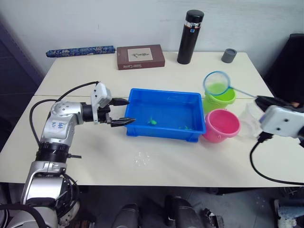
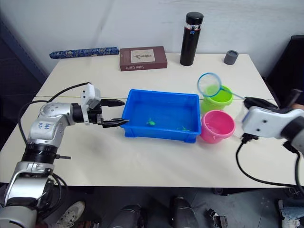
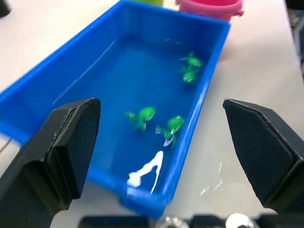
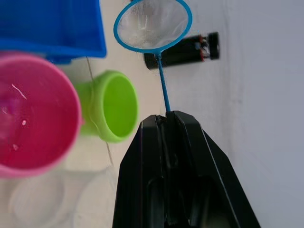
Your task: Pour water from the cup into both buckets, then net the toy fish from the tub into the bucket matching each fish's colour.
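Holding the net (image 4: 153, 26) by its thin stick, the right gripper (image 4: 166, 118) is pinching with fingers pressed together around the handle. The hoop is hanging out ahead of those fingers, above the green bucket (image 1: 219, 97), with the pink bucket (image 1: 221, 125) sitting just beside the green one and nearer the gripper. The clear cup (image 1: 250, 118) is resting close under the right wrist, partly hidden.

Judging from this: the stick is thin and the pinch is narrow, so the net could be twisting or slipping in the grip during a scoop. A swing of the hoop toward the tub (image 1: 164, 114) could be clipping a bucket rim and tipping it, spilling water. The wrist could also be knocking the cup while moving.

The left gripper (image 1: 124, 111) is spread wide, fingers straddling the near end wall of the tub without clearly touching it. If it is closing or pushing here, the tub could be sliding or sloshing. Beyond its fingers, green fish (image 3: 142, 115) are sitting in the water, some along the front wall; I cannot make out any pink ones. Small slippery fish could be dodging the hoop or dropping on the table (image 1: 95, 156) before reaching the green bucket. Water drops (image 1: 141, 159) are already lying on the table.
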Robot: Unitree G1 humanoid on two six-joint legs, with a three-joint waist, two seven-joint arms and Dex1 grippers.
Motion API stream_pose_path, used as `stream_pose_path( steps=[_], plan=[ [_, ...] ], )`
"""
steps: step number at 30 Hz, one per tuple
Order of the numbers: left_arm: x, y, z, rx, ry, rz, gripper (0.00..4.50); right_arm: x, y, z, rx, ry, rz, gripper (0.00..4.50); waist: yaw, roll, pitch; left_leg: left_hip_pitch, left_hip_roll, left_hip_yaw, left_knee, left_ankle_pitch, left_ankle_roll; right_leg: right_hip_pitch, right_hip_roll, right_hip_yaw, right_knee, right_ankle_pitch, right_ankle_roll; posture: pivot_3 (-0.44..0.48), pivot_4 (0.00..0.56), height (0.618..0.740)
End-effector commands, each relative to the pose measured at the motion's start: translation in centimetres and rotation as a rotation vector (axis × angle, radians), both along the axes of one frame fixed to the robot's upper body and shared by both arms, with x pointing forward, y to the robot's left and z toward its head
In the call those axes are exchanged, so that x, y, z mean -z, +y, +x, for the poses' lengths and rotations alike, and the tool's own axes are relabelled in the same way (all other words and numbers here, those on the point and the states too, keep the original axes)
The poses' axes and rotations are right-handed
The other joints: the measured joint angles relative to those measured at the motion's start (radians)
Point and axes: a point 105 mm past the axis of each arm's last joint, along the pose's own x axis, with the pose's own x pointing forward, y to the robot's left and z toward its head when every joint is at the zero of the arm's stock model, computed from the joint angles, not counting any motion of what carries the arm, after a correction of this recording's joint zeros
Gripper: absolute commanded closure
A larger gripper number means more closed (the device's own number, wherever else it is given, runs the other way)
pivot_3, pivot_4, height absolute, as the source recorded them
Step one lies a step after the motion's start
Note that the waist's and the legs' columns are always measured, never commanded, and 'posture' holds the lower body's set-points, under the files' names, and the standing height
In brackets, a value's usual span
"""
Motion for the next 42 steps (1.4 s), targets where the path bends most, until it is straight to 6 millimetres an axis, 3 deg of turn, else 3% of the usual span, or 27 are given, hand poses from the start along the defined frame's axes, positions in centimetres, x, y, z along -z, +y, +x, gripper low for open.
stream_pose_path(
  steps=[1, 10, 19, 42],
  plan=[
    [-1.4, 0.5, -0.7, -0.014, -0.043, -0.005, 0.04, 0.6, 1.6, 1.0, -0.045, 0.115, -0.014, 4.50, 0.003, 0.000, 0.000, 0.000, 0.000, 0.000, 0.001, 0.000, 0.000, 0.000, 0.000, 0.000, 0.000, 0.000, 0.000, 0.000, 0.150, 0.740],
    [-1.4, 0.3, -1.7, -0.024, -0.040, 0.001, 0.04, 1.7, 2.3, 3.1, -0.119, 0.208, -0.262, 4.50, 0.007, 0.000, 0.000, -0.001, -0.002, -0.001, 0.001, 0.000, 0.001, 0.000, -0.003, -0.001, -0.001, 0.000, 0.000, 0.000, 0.150, 0.740],
    [-1.1, -0.1, -2.2, -0.027, -0.035, 0.001, 0.04, 3.2, 2.2, 3.5, -0.165, 0.250, -0.414, 4.50, 0.003, 0.000, 0.000, -0.001, -0.001, 0.000, 0.001, 0.000, 0.001, 0.000, -0.002, -0.001, 0.000, 0.000, 0.000, 0.000, 0.150, 0.740],
    [-0.6, -0.3, -2.8, -0.037, -0.033, -0.007, 0.04, 4.4, 3.4, 2.6, -0.298, 0.328, -0.507, 4.50, -0.015, 0.000, 0.000, -0.001, -0.001, 0.000, 0.001, 0.000, 0.000, 0.000, -0.003, -0.001, 0.000, 0.000, 0.000, 0.000, 0.150, 0.740]
  ],
)
